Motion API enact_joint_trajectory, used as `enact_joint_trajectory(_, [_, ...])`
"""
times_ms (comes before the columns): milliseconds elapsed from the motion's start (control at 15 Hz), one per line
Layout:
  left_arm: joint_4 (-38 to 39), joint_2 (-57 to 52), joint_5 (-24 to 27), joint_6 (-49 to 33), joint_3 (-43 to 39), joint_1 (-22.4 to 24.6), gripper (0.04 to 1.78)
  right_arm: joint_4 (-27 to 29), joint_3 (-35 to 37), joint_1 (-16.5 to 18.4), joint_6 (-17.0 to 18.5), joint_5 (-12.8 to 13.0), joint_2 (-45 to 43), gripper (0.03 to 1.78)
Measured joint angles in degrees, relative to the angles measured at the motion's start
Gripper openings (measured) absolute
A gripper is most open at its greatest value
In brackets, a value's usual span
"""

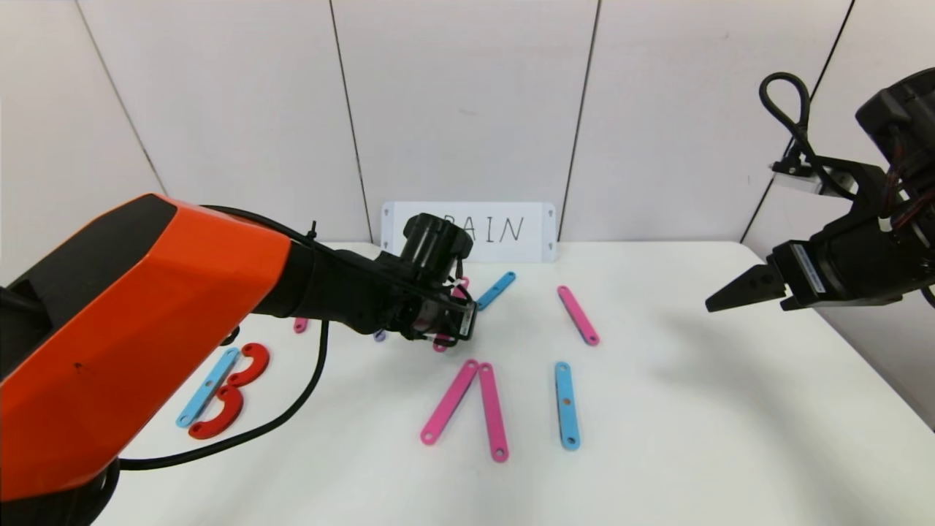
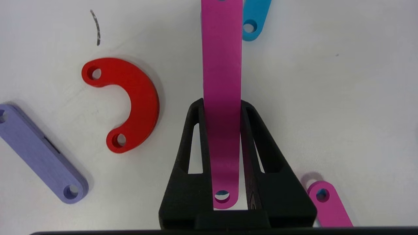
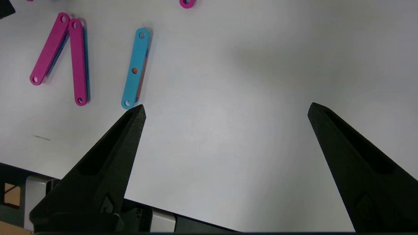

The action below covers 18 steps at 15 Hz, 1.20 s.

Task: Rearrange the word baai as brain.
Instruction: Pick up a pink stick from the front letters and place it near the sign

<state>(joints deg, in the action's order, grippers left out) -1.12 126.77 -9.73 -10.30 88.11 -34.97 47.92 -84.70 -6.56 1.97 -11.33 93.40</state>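
1. Three flat blue plastic strips with end holes [image 1: 566, 404].
2. Five flat pink plastic strips [image 1: 493, 410] that can be counted; more may be hidden under the arm.
3. Three red C-shaped plastic curves: two on the near left [image 1: 248, 364], one more [image 2: 130, 104].
4. One flat purple plastic strip [image 2: 39, 150].
5. One white card with black letters [image 1: 511, 230], far back.

A lab-like test space: bare white table [image 1: 730, 409] backed by plain white wall panels [image 1: 467, 109].
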Motion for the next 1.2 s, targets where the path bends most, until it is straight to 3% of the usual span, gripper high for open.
enact_joint_trajectory(1200, [0.09,6.89,-0.29,2.45,6.18,0.2,0.36,-0.11,1.24,0.04,-1.01,-0.2,-1.93,1.74])
